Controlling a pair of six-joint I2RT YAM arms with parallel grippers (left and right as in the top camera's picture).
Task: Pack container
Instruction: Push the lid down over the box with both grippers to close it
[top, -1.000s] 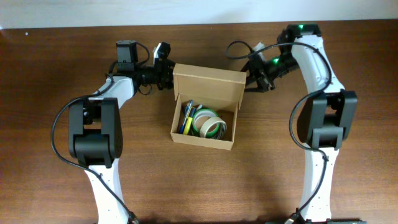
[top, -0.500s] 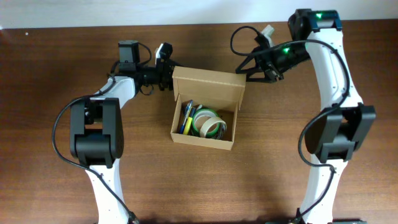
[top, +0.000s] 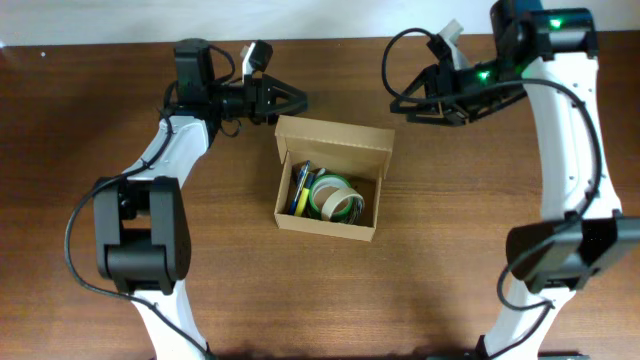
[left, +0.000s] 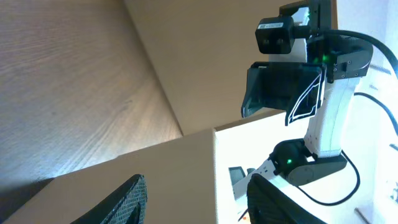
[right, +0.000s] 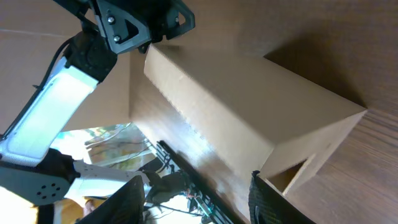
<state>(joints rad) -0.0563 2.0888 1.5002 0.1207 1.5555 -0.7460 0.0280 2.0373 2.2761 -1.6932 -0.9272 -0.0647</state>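
Locate the container (top: 326, 226) near the middle of the surface (top: 230, 290), open, with the lid flap (top: 335, 135) standing up along the far side. Note inside it a bundle of pens (top: 301, 188) against the left wall and tape rolls (top: 337, 200) just beside them, filling the rest of the floor.

Find the left claw (top: 294, 100) just off the far-left corner of the container, pointing toward the right arm. Read its fingers as spread apart, gripping nothing, not touching the cardboard.

Find the right claw (top: 397, 103) just off the far-right corner, pointing toward the left arm. Read its fingers likewise as spread apart, gripping nothing, not touching the lid flap. Note both claws facing each other across the lid flap, near it.

In the left wrist view, see two dark fingers (left: 127, 199) at the lower edge, parted, with plain cardboard between and beyond them and the right claw (left: 283, 93) head-on in the upper part.

In the right wrist view, see the same parted stance at the lower edge, the cardboard panel (right: 236, 124) running diagonally ahead, and the left claw (right: 143, 25) at the upper left.
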